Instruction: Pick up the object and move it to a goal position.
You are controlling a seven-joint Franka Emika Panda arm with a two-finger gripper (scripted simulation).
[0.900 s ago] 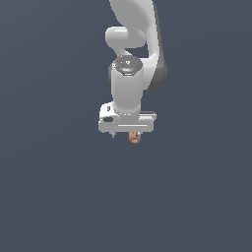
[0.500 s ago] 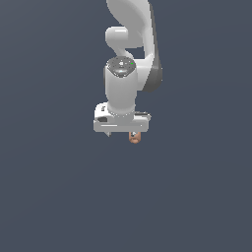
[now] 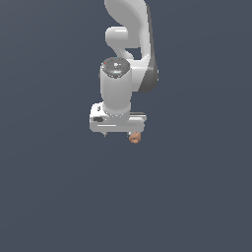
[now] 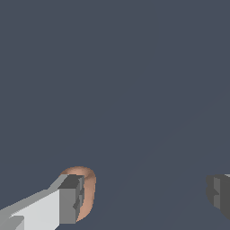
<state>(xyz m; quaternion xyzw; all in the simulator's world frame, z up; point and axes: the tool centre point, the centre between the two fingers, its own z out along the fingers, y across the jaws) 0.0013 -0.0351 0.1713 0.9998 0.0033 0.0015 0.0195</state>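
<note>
The object is a tiny orange-tan rounded lump, seen in the exterior view just under the end of the white gripper that is toward the exterior view's right. In the wrist view the object sits right beside one grey fingertip, partly hidden by it. The other fingertip is far from it. The gripper is open wide with nothing held between its jaws. I cannot tell whether the near fingertip touches the object.
The ground is a plain dark blue-grey surface with no other objects in view. The white arm rises from the hand to the top of the exterior view.
The hand has shifted toward the exterior view's left, while the object stayed in place, so it now sits under the hand's right end.
</note>
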